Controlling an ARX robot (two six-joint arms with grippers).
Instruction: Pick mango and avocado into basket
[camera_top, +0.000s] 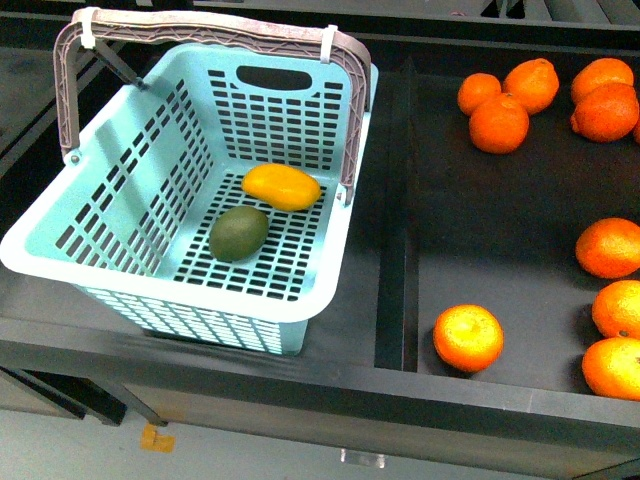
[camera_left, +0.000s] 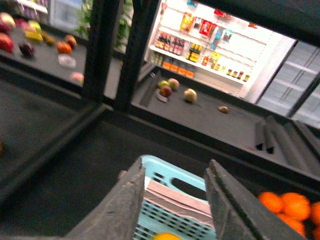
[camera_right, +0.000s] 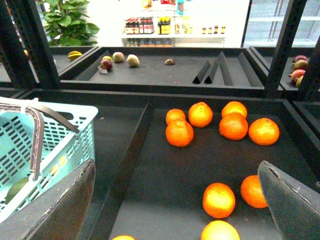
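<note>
Front view shows the basket (camera_top: 120, 260) holding the avocado (camera_top: 238, 233) and the mango (camera_top: 282, 186) side by side on its slotted floor, so the task looks done. Left pincer (camera_left: 175, 200) hangs empty, jaws spread, back from the basket, the mango ahead of it. Right pincer (camera_right: 175, 200) gapes wide and empty, oranges (camera_right: 200, 114) ahead of it, the basket off to its side.

Black display trays (camera_right: 165, 75) on dark metal frames fill a brightly lit shop, with stocked white shelves (camera_right: 165, 27) and a leafy plant (camera_right: 67, 20) behind.
</note>
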